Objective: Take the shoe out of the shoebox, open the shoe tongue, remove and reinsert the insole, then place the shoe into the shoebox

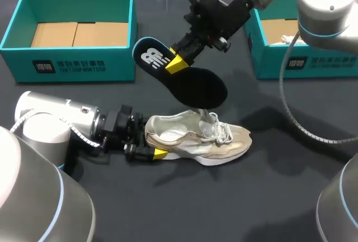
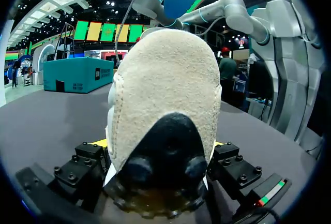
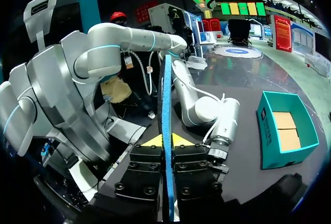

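- Shoe [image 1: 196, 136]: a cream and white trainer standing on its sole on the dark table [image 1: 251, 197], toe toward the robot's right and heel toward the left arm, outside both boxes.
- Left gripper [image 1: 148, 152] lies low on the table at the heel. In the left wrist view its yellow-tipped fingers [image 2: 101, 142] press on the heel of the shoe [image 2: 165, 94] from both sides, so the left gripper [image 2: 160, 149] is clamped on it.
- Right gripper [image 1: 179, 60] comes in from the upper right and is held above the table, its fingers closed on the insole [image 1: 179, 74] near the middle.
- The insole is dark on top with a white logo and slopes down toward the shoe. Its toe end hangs just over the tongue and laces and leaves the opening visible in the head view; whether it touches the shoe cannot be told.
- In the right wrist view the insole [image 3: 166, 120] shows edge-on as a thin blue strip between the closed fingers of the right gripper [image 3: 166, 142].
- An open teal shoebox [image 1: 72, 66] sits at the far left, well apart from the shoe, with brown cardboard on its floor; it also shows in the right wrist view [image 3: 269, 131].
- A second teal box [image 1: 305, 63] stands at the far right, partly hidden behind the right arm, with cardboard and something white inside.
- A grey cable [image 1: 291, 108] from the right arm loops over the table to the right of the toe.
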Motion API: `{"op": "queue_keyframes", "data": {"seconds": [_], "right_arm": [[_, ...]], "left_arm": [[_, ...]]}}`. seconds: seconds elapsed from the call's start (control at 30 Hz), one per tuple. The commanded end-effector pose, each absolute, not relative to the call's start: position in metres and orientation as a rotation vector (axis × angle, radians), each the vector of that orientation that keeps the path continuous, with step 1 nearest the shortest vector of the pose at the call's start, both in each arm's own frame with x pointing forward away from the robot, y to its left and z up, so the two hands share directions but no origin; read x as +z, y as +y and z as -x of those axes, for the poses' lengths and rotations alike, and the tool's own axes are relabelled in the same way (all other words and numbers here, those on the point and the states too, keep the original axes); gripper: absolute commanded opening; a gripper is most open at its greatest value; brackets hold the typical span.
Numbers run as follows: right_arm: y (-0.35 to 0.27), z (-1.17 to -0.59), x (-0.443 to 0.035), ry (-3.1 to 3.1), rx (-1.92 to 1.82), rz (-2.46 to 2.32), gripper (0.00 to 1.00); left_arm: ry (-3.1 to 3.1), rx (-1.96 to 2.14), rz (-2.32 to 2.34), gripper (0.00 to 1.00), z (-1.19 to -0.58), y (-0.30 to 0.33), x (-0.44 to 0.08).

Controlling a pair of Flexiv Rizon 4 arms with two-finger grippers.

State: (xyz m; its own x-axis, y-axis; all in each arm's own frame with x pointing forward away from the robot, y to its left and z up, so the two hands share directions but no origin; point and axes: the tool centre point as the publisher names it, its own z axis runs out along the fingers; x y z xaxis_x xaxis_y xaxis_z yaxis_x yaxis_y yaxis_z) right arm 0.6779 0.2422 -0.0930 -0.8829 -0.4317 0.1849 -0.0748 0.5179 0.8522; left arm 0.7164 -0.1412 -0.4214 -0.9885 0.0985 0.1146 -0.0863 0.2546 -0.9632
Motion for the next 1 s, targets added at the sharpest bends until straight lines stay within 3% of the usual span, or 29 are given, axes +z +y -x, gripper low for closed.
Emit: {"op": "queue_keyframes", "data": {"seconds": [0.03, 0.47, 1.0], "right_arm": [[0.24, -0.673, -0.094, -2.421, -1.335, -0.394, 0.0], [0.196, -0.644, -0.041, -2.354, -1.583, -0.06, 0.0], [0.181, -0.64, -0.036, -2.377, -1.638, 0.024, 0.0]], "left_arm": [[-2.365, 1.829, 0.011, 0.0, -0.717, -0.141, -0.422], [-2.365, 1.829, 0.011, 0.0, -0.717, -0.141, -0.422], [-2.365, 1.829, 0.011, 0.0, -0.717, -0.141, -0.422]]}}
